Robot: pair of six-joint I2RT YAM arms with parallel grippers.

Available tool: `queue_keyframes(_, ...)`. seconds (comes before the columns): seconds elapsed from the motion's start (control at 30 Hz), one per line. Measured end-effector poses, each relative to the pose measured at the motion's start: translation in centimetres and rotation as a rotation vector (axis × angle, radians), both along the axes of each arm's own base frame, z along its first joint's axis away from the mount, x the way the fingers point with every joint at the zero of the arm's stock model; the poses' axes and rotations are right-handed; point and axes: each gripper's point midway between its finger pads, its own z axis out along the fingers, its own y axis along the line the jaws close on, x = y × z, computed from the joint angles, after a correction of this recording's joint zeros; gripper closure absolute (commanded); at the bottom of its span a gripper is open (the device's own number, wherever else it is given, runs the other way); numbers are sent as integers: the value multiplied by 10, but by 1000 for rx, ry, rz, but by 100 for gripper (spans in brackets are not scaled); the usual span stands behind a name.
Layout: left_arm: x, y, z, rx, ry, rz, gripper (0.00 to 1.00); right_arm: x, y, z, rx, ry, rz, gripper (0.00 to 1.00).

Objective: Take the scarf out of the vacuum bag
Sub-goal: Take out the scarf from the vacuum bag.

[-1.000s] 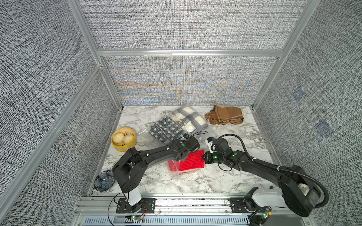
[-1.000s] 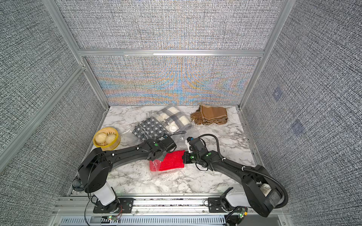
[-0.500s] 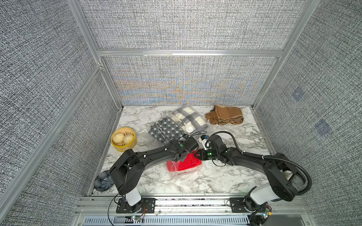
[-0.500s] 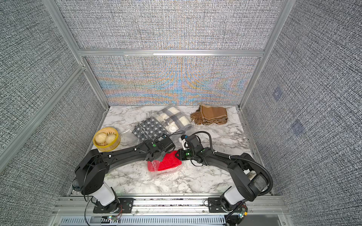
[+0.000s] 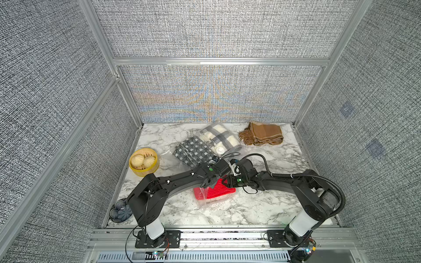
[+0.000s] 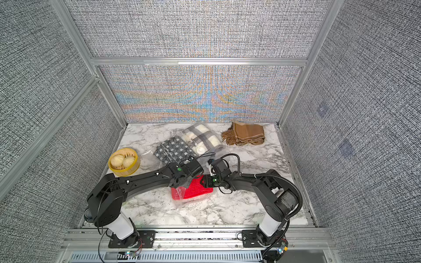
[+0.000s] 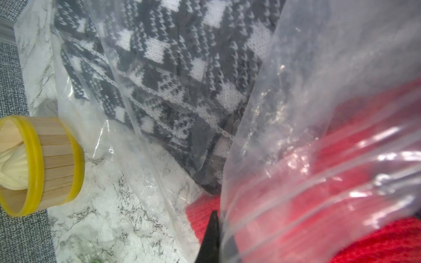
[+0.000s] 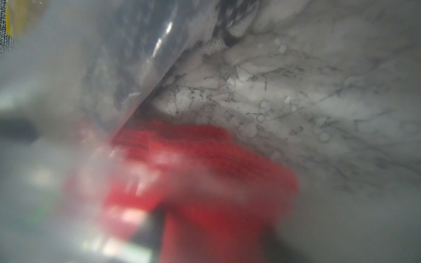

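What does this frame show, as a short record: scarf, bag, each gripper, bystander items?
red scarf: not yet out of the bag, lying on the table
vacuum bag: clear plastic, zip edge raised over the scarf
left gripper: shut on the bag's edge
right gripper: fingers apart, at the scarf
bystanders: brown scarf, bun basket

marble table (image 5: 262,205): vacuum bag (image 5: 205,145), brown scarf (image 5: 262,136), steamer (image 5: 145,172), perhaps coasters (image 5: 119,210)
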Motion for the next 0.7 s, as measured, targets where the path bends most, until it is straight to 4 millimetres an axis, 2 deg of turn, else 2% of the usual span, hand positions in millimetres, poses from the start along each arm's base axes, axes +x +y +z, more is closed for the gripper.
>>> queue_keyframes(0.1,0,0,0,0,0,0,100,-10,0,1,33,-11,11,27)
queue_keyframes(0.13,0,0,0,0,0,0,100,-14,1,2,51,-17,20,11)
queue_keyframes(0.23,0,0,0,-1,1,0,100,-23,7,9,96,-35,45,9)
queue_keyframes(0.37,-1,-1,-1,-8,9,-3,100,-25,16,9,128,-47,61,10)
queue_keyframes(0.43,-2,-2,-1,-10,12,-3,100,-24,24,7,153,-49,73,18)
queue_keyframes(0.47,-2,-2,-1,-10,11,-3,100,-23,27,6,165,-51,73,25)
queue_keyframes(0.5,-2,-2,-1,-11,11,-3,100,-22,30,4,176,-51,71,41)
queue_keyframes(0.53,-2,-1,0,-11,11,-3,100,-21,33,3,192,-49,71,64)
queue_keyframes(0.57,-2,-1,0,-11,11,-3,100,-21,35,1,202,-42,70,81)
queue_keyframes(0.6,-2,-2,0,-11,11,-3,100,-23,35,-2,205,-29,71,88)
queue_keyframes(0.63,-2,-1,0,-11,12,-3,100,-25,35,-6,203,-12,67,100)
queue_keyframes(0.7,-2,-1,-1,-10,13,-3,100,-26,33,-10,201,15,55,100)
